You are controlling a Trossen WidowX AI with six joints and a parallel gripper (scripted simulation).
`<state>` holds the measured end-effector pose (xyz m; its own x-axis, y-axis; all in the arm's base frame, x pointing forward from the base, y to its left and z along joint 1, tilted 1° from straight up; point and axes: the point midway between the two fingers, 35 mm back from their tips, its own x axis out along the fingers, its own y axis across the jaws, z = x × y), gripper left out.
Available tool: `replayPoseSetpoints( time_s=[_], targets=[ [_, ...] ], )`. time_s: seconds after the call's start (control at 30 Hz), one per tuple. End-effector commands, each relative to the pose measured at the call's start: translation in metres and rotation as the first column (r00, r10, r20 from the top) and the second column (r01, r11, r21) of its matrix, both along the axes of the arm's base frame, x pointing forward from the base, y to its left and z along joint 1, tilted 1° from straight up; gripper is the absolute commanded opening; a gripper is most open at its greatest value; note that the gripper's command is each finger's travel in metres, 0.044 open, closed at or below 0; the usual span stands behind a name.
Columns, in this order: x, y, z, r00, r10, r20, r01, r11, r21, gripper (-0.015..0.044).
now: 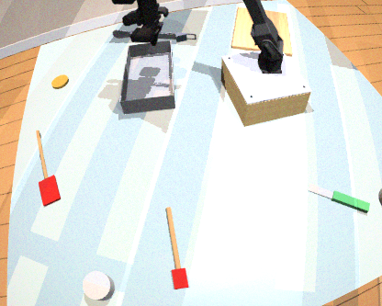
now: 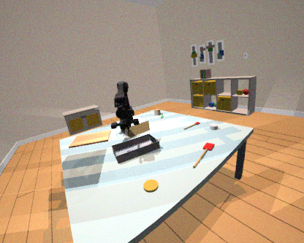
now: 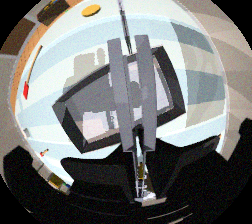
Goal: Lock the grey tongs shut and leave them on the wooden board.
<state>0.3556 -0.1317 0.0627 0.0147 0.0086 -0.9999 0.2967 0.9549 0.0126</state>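
My gripper is shut on the grey tongs, held raised near the back end of the roasting tin. In the top view the tongs lie across the gripper, roughly level, with the wide tips to the left and the hinge end to the right. In the wrist view their two arms are close together and almost parallel. The lock inside the hinge cannot be seen. The wooden board lies flat at the back, right of the gripper in the top view.
A box with a white top stands right of the tin, under my arm's lower part, in front of the board. A yellow disc lies left of the tin. Two red spatulas, a green-handled knife and a white round lie farther forward.
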Motion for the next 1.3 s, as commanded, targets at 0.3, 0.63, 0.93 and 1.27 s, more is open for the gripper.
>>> replayPoseSetpoints(
  time_s=[0.3,0.63,0.93,1.27],
  targets=[
    [-0.035,-0.082,0.002,0.977,-0.213,0.006,0.213,0.977,-0.011,-0.0150],
    [-0.073,-0.135,0.002,0.934,-0.358,0.004,0.358,0.934,-0.011,-0.0150],
    [-0.114,-0.177,0.003,0.879,-0.477,0.002,0.477,0.879,-0.014,-0.0150],
    [-0.134,-0.193,0.002,0.853,-0.522,0.000,0.522,0.853,-0.014,-0.0150]
  ],
)
